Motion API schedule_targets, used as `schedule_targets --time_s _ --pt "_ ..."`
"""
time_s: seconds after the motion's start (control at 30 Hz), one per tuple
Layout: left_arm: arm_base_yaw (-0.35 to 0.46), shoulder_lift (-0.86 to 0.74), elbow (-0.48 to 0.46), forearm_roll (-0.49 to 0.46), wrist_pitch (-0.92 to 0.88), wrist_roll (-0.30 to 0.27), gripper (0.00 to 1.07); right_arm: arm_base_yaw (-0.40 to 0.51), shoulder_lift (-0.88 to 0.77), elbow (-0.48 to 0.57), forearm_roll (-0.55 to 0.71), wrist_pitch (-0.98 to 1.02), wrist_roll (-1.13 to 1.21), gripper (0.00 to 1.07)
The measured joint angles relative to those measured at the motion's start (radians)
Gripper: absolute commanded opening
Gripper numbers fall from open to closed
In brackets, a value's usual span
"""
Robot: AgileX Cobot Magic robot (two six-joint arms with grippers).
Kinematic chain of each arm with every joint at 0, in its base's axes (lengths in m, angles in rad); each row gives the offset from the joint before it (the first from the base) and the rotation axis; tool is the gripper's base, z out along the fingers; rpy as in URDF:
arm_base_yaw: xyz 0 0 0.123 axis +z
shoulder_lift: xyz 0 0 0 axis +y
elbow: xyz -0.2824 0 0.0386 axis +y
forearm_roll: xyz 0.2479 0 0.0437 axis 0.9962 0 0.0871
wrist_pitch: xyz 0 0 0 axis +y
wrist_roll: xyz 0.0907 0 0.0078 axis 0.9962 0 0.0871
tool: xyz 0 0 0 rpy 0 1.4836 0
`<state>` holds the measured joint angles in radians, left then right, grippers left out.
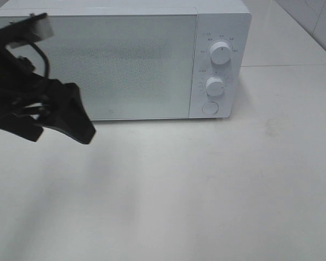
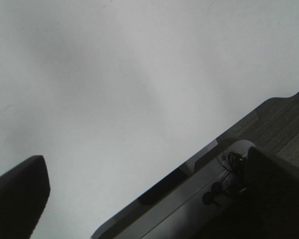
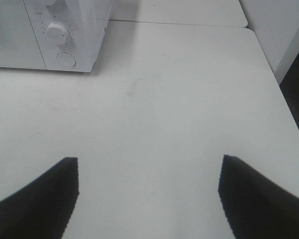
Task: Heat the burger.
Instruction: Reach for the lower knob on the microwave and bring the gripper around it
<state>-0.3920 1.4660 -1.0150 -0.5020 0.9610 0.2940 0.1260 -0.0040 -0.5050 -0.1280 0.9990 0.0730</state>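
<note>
Nearest me, my right hand (image 3: 148, 162) hangs wide and empty over bare tabletop (image 1: 206, 190). My left hand (image 1: 60, 133) is up at the left, fingers spread, nothing in it. Far back, the white microwave (image 1: 125, 65) has its door shut. No burger in view, so maybe it's inside, can't tell. If so, I'd go for the lower knob (image 1: 214, 86): come in square, pinch it centred, twist slowly.

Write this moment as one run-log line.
microwave: door shut | left gripper: open, empty | right gripper: open, empty, over table | burger: not in view
</note>
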Motion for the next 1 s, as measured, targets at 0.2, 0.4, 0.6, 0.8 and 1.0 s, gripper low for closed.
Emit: schedule_targets --time_s 0.2,0.4,0.6,0.8,1.0 --pt "0.205 -0.095 0.000 0.056 0.161 -0.005 1.00 0.000 0.000 0.000 0.000 0.000 0.000 0.75" --pt "0.344 -0.197 0.028 0.120 0.236 -0.034 1.00 0.000 0.000 0.000 0.000 0.000 0.000 0.75" --pt "0.456 -0.365 0.135 0.202 0.251 -0.075 1.00 0.000 0.000 0.000 0.000 0.000 0.000 0.75" --pt "0.478 -0.609 0.275 0.282 0.228 -0.110 1.00 0.000 0.000 0.000 0.000 0.000 0.000 0.75" --pt "0.478 -0.841 0.381 0.297 0.179 -0.111 1.00 0.000 0.000 0.000 0.000 0.000 0.000 0.75"
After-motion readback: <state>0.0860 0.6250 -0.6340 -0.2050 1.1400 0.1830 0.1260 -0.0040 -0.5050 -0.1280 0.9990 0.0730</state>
